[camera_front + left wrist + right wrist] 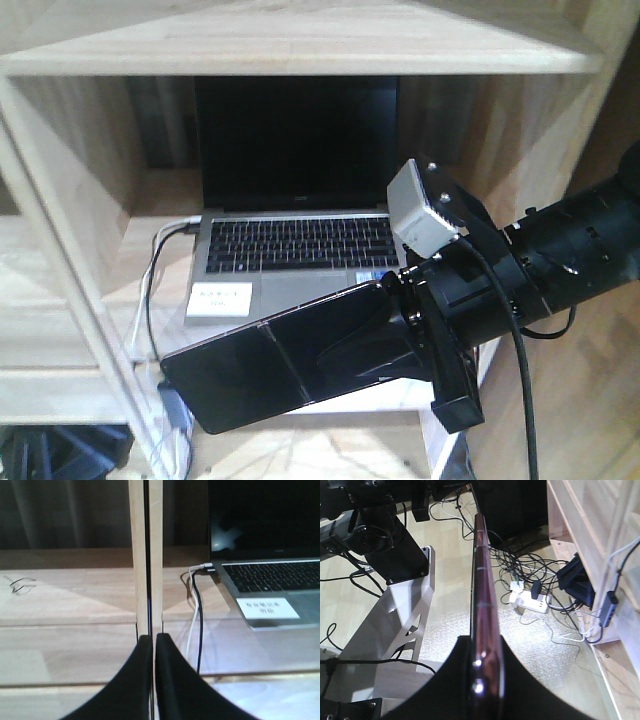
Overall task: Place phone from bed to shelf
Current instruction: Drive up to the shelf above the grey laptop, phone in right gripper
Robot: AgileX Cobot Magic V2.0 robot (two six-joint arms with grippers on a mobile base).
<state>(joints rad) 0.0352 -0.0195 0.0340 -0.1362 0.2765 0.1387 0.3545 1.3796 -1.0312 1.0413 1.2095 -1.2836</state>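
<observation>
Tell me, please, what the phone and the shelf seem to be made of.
The phone: probably a glass face, glossy black, because it mirrors the light. Its thin edge looks like pinkish polished metal in the right wrist view. The shelf: pale natural wood with a matte finish, perhaps only lightly sealed; grain lines and plank joints show.

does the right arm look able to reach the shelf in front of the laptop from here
Probably yes. The right gripper holds the phone just outside the open front of the shelf, with nothing seen between them. The laptop and cables take much of that board, so free room looks tight.
</observation>
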